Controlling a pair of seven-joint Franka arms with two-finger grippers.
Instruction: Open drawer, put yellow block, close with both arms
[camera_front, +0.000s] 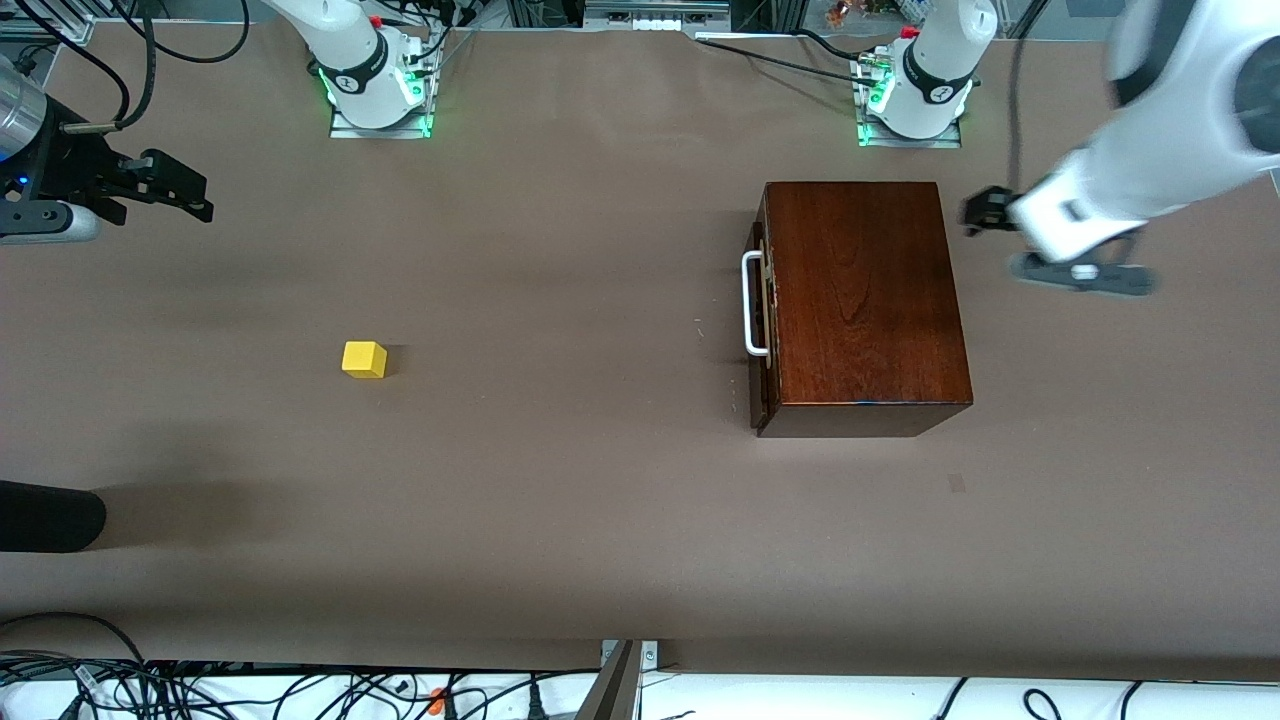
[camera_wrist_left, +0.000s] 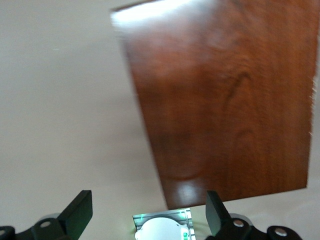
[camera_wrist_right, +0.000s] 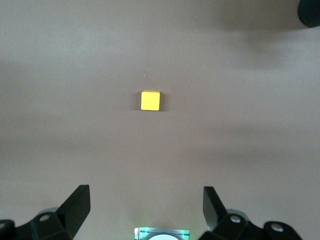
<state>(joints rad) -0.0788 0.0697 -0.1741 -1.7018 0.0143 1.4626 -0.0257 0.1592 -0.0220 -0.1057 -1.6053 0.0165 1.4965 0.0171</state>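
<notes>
The yellow block (camera_front: 364, 359) lies on the brown table toward the right arm's end; it also shows in the right wrist view (camera_wrist_right: 150, 100). The dark wooden box (camera_front: 860, 300) stands toward the left arm's end. Its drawer (camera_front: 760, 390) is pushed in, with the white handle (camera_front: 750, 305) facing the block. My left gripper (camera_front: 978, 213) is open and empty in the air beside the box's back; the left wrist view shows its spread fingers (camera_wrist_left: 149, 212) and the box top (camera_wrist_left: 225, 100). My right gripper (camera_front: 200, 198) is open and empty, up over the table's right-arm end (camera_wrist_right: 146, 207).
A black rounded object (camera_front: 45, 515) reaches in at the table's right-arm end, nearer to the front camera than the block. Both arm bases (camera_front: 380, 100) (camera_front: 912, 110) stand along the farthest edge. Cables (camera_front: 300, 690) lie below the nearest edge.
</notes>
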